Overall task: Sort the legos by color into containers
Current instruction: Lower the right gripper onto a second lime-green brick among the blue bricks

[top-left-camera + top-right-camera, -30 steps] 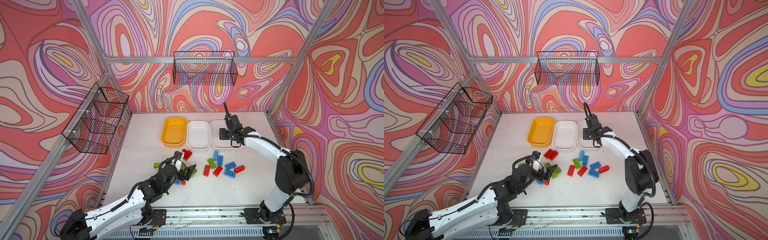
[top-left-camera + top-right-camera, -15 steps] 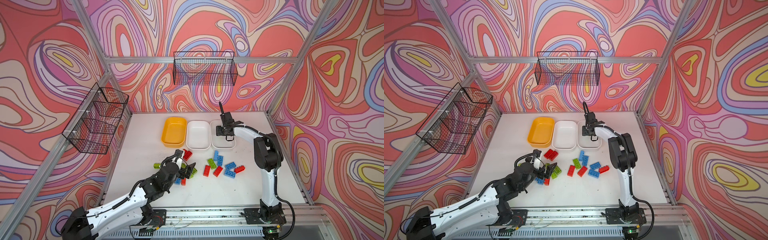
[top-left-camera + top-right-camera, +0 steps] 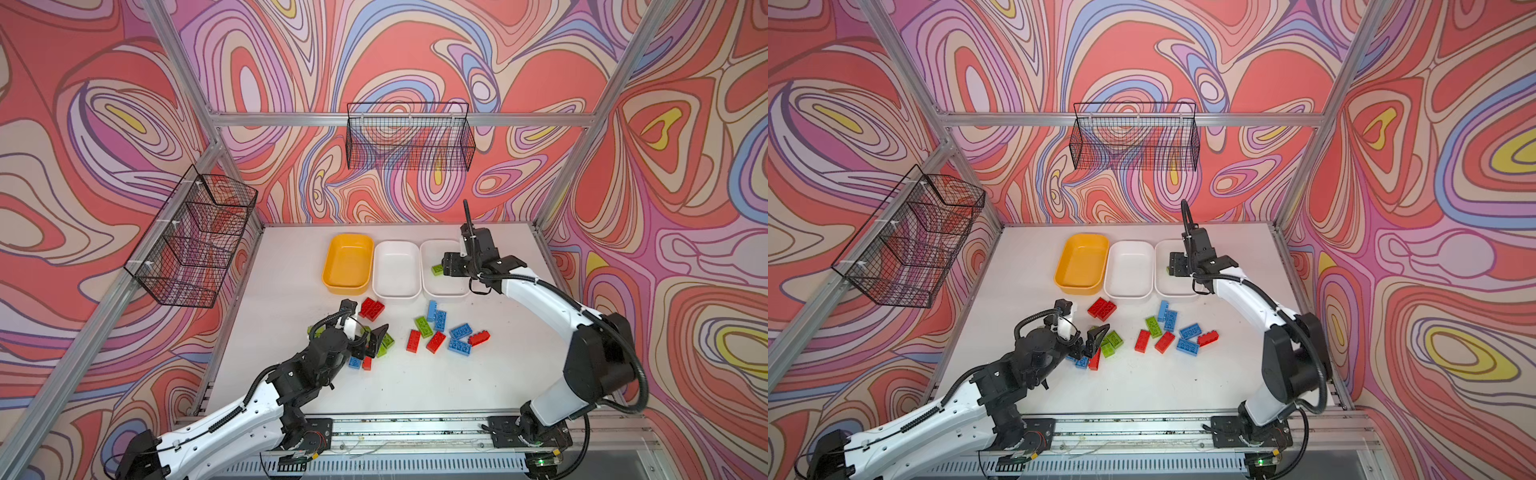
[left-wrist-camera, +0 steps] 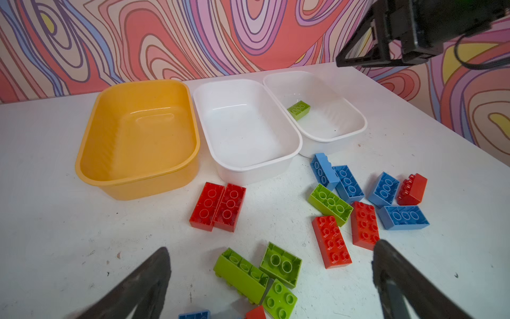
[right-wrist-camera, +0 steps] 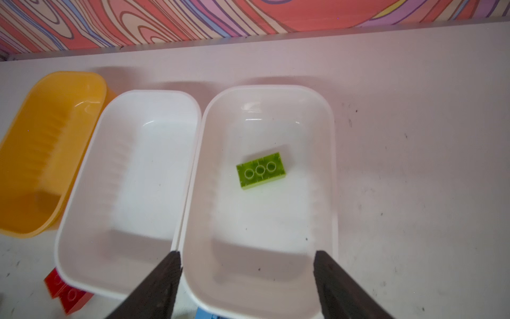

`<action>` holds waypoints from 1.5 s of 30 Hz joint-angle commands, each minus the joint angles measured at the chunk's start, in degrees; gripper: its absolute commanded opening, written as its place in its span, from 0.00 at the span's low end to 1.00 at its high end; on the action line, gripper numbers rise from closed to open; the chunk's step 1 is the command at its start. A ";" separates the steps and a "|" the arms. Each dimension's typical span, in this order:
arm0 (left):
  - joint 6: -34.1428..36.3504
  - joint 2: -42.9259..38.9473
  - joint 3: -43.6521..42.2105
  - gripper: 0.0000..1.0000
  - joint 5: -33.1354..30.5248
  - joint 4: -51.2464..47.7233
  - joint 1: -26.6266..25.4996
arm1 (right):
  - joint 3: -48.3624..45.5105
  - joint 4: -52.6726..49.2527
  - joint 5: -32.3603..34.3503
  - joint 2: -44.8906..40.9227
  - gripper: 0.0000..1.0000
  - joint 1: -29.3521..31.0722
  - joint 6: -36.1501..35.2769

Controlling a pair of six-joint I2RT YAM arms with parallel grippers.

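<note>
Nearest the rail point(image 3: 415, 426), the left gripper point(image 4: 271, 245) hung low over the white desk point(image 4: 55, 234), its dark jaws spread as wide as they go and nothing between them. Just under it lay a huddle of lime green studded plastic bricks point(image 4: 281, 263), touching one another, with a small blue brick point(image 4: 194, 314) and a small red brick point(image 4: 255, 313) at the near edge. A step farther on, a pair of red rectangular bricks point(image 4: 218, 205) sat side by side, hollow sides up, just short of the tubs. Off to the right, a loose scatter of blue, red and green bricks point(image 4: 331, 204) crowded together, several touching. Then the row of three, set close side by side: the shallow yellow-orange plastic tub point(image 4: 138, 183) on the left, the middle white plastic tub point(image 4: 256, 167) beside it, and the right-hand white plastic tub point(image 4: 356, 121) last. And there it was: a single lime green brick point(image 5: 260, 170) lying hollow side up on that last tub's floor, clear of its walls. Above it the right gripper point(image 5: 245, 252) hovered, jaws well apart, gripping nothing. Farthest off, one black wire mesh basket point(image 3: 409, 137) hung on the back wall and another mesh basket point(image 3: 191, 237) on the left wall.
</note>
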 commanded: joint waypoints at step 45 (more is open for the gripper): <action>-8.52 -12.44 -7.20 1.00 -0.26 -11.24 -0.28 | -15.67 8.28 3.72 9.90 0.52 20.56 12.55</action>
